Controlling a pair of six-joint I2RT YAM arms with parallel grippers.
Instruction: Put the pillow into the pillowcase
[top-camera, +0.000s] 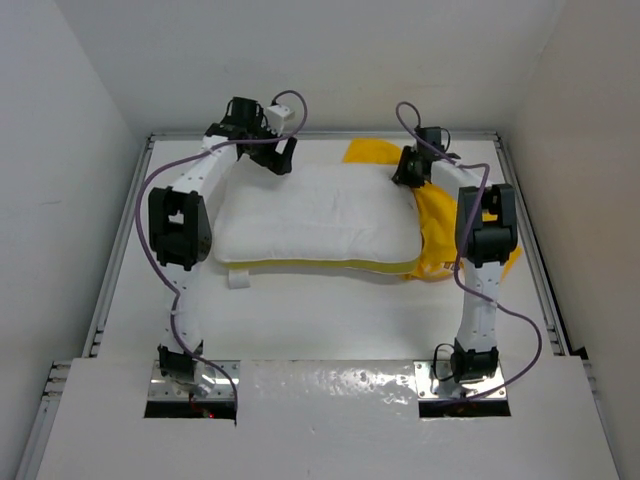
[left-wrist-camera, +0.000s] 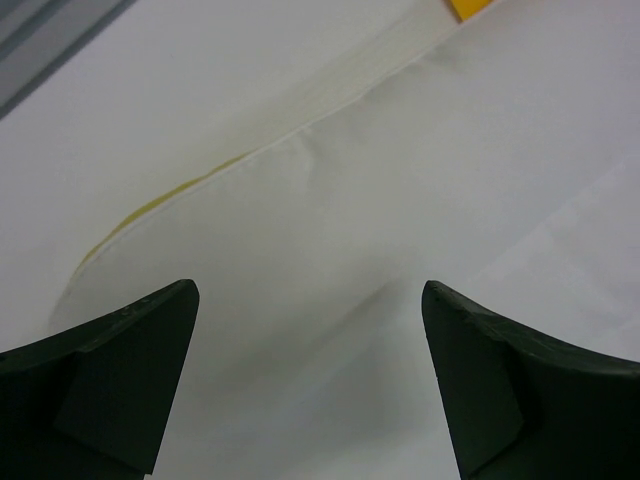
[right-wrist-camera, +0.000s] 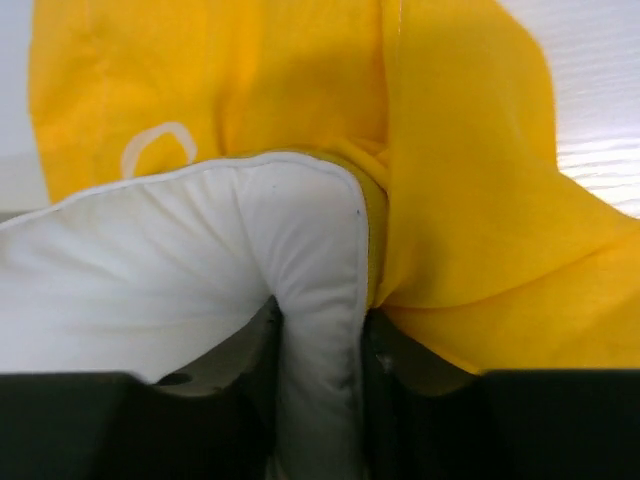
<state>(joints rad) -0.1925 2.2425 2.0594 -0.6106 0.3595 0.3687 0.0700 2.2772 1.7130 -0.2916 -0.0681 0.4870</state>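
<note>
The white puffy pillow (top-camera: 318, 222) lies across the middle of the table, a yellow band along its near edge. The yellow pillowcase (top-camera: 440, 235) lies bunched at its right end and behind it. My right gripper (top-camera: 410, 170) is shut on the pillow's far right corner; in the right wrist view the white corner (right-wrist-camera: 315, 330) is pinched between the jaws, with yellow pillowcase (right-wrist-camera: 470, 200) right beside it. My left gripper (top-camera: 278, 155) hovers open over the pillow's far left edge; the left wrist view shows the white pillow (left-wrist-camera: 330, 250) between the spread fingers.
A small white tag (top-camera: 237, 279) sticks out at the pillow's near left. The white table (top-camera: 330, 320) has raised metal rails at left (top-camera: 118, 250) and right (top-camera: 535, 250), with white walls behind. The arm bases sit at the near edge.
</note>
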